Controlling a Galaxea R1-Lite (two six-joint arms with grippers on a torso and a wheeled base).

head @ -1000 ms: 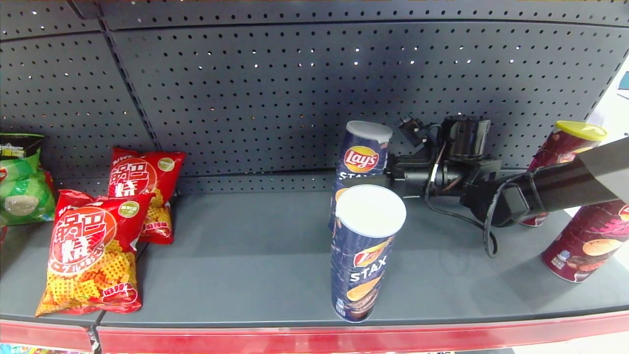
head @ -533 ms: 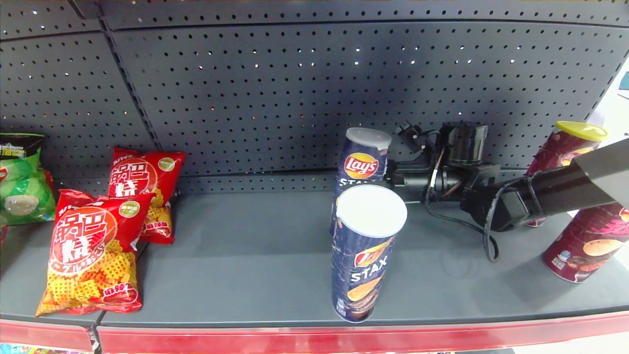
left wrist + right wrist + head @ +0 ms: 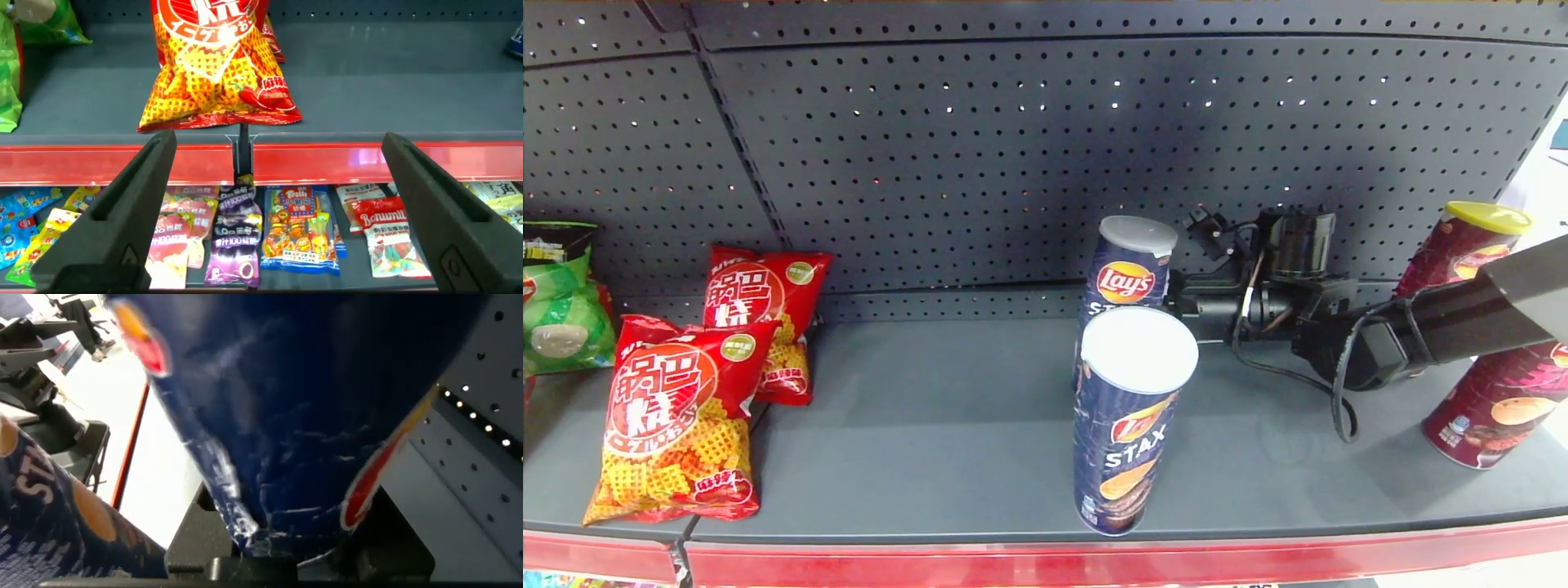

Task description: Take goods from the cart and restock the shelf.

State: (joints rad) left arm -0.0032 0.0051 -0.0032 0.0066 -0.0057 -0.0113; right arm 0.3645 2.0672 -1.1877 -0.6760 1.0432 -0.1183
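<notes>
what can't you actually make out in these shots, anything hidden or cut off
Head view: lower half of the rear dark blue cylindrical chip can, hidden by the front white-lidded blue can; whether it touches the grey shelf cannot be told.
Head view: the right gripper, fingertips hidden behind the rear can.
Head view: green snack bag, cut off by the left edge.
Right wrist view: the rear can's print, blurred, too close.

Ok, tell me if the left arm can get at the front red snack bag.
Probably yes. The left tool is open and faces the front red snack bag at the edge of the shelf, nothing between them; it sits level with the red rail, so it would likely need to rise.
</notes>
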